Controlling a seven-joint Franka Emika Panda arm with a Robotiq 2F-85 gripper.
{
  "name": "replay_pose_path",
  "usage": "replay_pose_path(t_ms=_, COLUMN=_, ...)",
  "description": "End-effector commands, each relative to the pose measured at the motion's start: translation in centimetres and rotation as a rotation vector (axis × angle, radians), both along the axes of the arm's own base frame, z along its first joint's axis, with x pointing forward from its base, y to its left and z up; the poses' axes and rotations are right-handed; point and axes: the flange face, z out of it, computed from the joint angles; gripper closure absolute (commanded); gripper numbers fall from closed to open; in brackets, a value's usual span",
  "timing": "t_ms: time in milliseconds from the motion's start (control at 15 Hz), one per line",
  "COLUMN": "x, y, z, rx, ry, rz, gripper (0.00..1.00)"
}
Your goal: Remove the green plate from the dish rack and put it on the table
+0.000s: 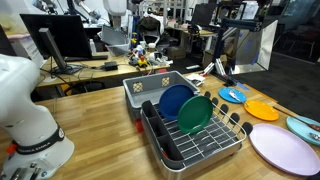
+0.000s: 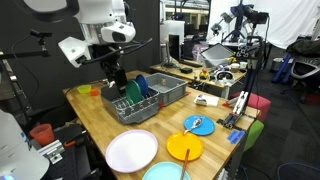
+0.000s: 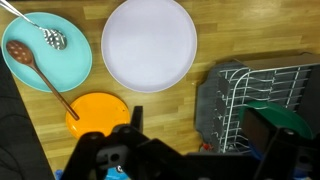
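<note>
The green plate (image 1: 195,113) stands on edge in the dish rack (image 1: 205,148), right in front of a dark blue plate (image 1: 174,99). Both exterior views show the rack on the wooden table (image 1: 100,115). In an exterior view my gripper (image 2: 112,74) hangs above the near end of the rack (image 2: 122,106), to the left of the green plate (image 2: 131,90), and touches nothing. In the wrist view the gripper (image 3: 200,140) is open and empty, with the rack (image 3: 240,100) and the green plate's edge (image 3: 288,116) at the lower right.
A grey bin (image 1: 150,86) stands just behind the rack. Beside the rack on the table lie a large pale plate (image 3: 150,42), an orange plate (image 3: 96,112), and a teal plate (image 3: 62,66) holding a wooden spoon and a slotted spoon. Bare wood lies in front of the rack.
</note>
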Motion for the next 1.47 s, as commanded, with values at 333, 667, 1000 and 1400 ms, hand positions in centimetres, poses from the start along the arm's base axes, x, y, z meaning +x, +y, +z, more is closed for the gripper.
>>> replay_pose_path(t_ms=333, x=3.5, y=0.4, z=-6.7, rx=-0.098, ry=0.053, rz=-0.074, gripper=0.00)
replay_pose_path(t_ms=667, x=3.6, y=0.4, z=-6.7, rx=-0.095, ry=0.036, rz=-0.074, gripper=0.00)
replay_pose_path(t_ms=1000, x=3.6, y=0.4, z=-6.7, rx=-0.096, ry=0.035, rz=-0.076, gripper=0.00)
replay_pose_path(t_ms=1400, x=4.7, y=1.2, z=-7.9, rx=-0.113, ry=0.046, rz=-0.086, gripper=0.00)
